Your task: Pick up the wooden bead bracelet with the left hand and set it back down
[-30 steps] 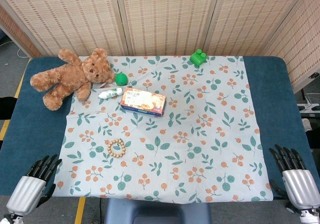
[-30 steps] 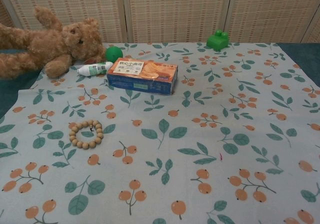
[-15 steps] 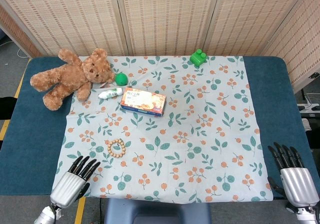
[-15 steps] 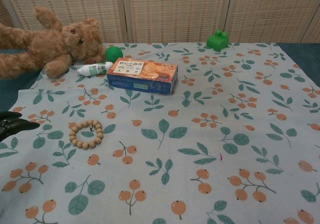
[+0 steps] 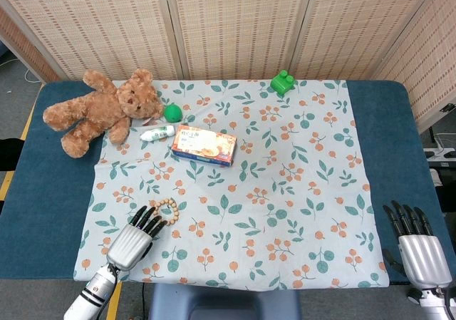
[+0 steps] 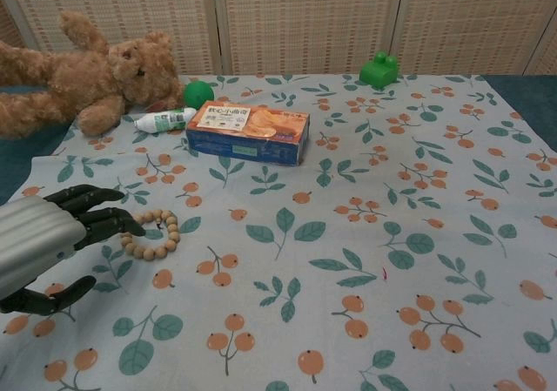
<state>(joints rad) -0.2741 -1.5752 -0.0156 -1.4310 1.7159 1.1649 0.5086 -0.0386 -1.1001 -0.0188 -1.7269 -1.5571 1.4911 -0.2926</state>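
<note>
The wooden bead bracelet (image 5: pixel 168 211) (image 6: pixel 152 233) lies as a small ring flat on the patterned cloth, left of centre. My left hand (image 5: pixel 134 239) (image 6: pixel 48 234) rests just short of it on the near left, its fingers spread and empty, the dark fingertips (image 6: pixel 130 228) reaching the bracelet's left side; whether they touch it is unclear. My right hand (image 5: pixel 415 251) stays at the near right corner off the cloth, fingers extended, holding nothing. The chest view does not show the right hand.
A teddy bear (image 5: pixel 96 110) lies at the far left, with a green ball (image 5: pixel 173 112), a small white bottle (image 5: pixel 157 132) and a biscuit box (image 5: pixel 204 145) beside it. A green toy block (image 5: pixel 283 83) sits at the cloth's far edge. The floral cloth (image 5: pixel 285 213) covers a blue table (image 5: pixel 35 192).
My left hand has moved from the near left corner rightward and forward over the cloth, up to the bracelet. The bracelet and right hand have stayed put.
</note>
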